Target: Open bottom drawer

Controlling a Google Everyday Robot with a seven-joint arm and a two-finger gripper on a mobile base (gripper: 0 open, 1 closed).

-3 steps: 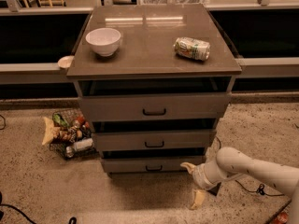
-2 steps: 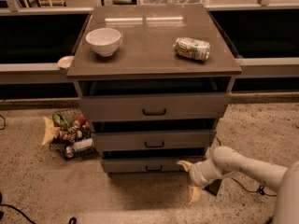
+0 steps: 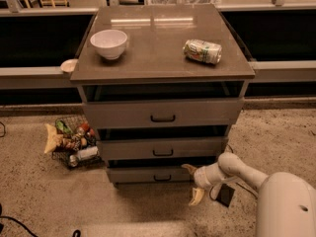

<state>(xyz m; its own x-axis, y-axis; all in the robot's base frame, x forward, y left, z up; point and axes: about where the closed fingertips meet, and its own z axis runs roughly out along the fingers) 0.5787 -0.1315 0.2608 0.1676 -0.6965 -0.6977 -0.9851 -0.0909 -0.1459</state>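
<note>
The bottom drawer [image 3: 148, 174] is the lowest and narrowest grey-brown front of the cabinet, with a small black bar handle [image 3: 162, 177]. It sits nearly flush, with a dark gap above it. My gripper [image 3: 193, 183] is low at the drawer's right end, a little right of the handle. Its two yellowish fingers are spread, one [image 3: 189, 169] up by the drawer front and one [image 3: 196, 196] hanging down toward the floor. It holds nothing. My white arm [image 3: 237, 169] reaches in from the lower right.
The middle drawer [image 3: 163, 148] and top drawer [image 3: 163, 113] stand above. A white bowl [image 3: 109, 43] and a can lying on its side [image 3: 202, 51] rest on the cabinet top. A wire basket of snacks [image 3: 71, 142] sits on the floor to the left.
My gripper has moved left and down toward the bottom drawer's right end. The drawers have not moved.
</note>
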